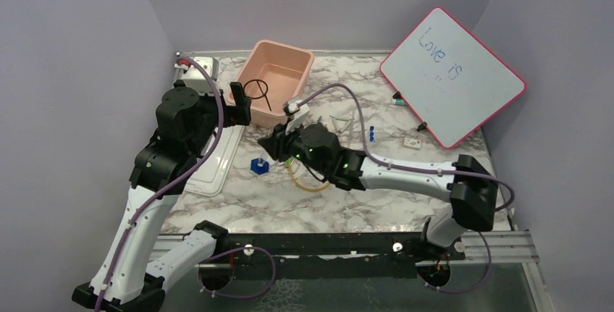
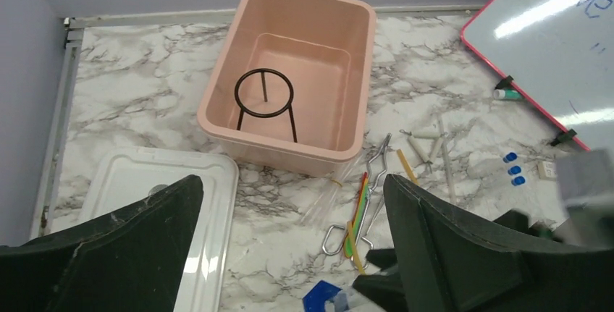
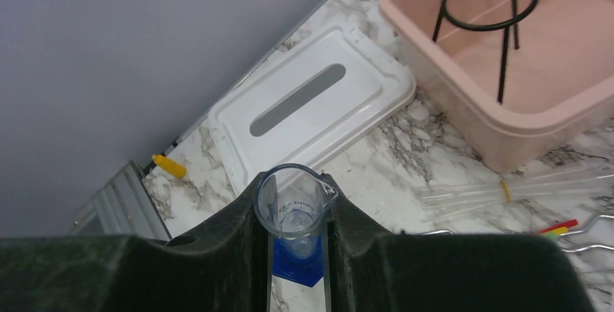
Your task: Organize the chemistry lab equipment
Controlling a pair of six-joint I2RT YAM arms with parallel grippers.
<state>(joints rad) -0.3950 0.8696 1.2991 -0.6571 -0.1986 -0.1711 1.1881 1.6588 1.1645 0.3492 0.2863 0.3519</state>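
I'm pinching the clear cylinder (image 3: 290, 197) high in the right gripper (image 3: 293, 219), so it's risking slipping; left gripper (image 2: 289, 190) hanging open.

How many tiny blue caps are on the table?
3. The tiny blue caps sit in a short row on the marble table, right of the pink tub, near the whiteboard. Others may be hidden.

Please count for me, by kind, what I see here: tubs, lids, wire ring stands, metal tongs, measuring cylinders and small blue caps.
Pink tub: 1
White lid: 1
Black wire ring stand: 1
Metal tongs: 1
Measuring cylinder: 1
Small blue caps: 3
Total: 8
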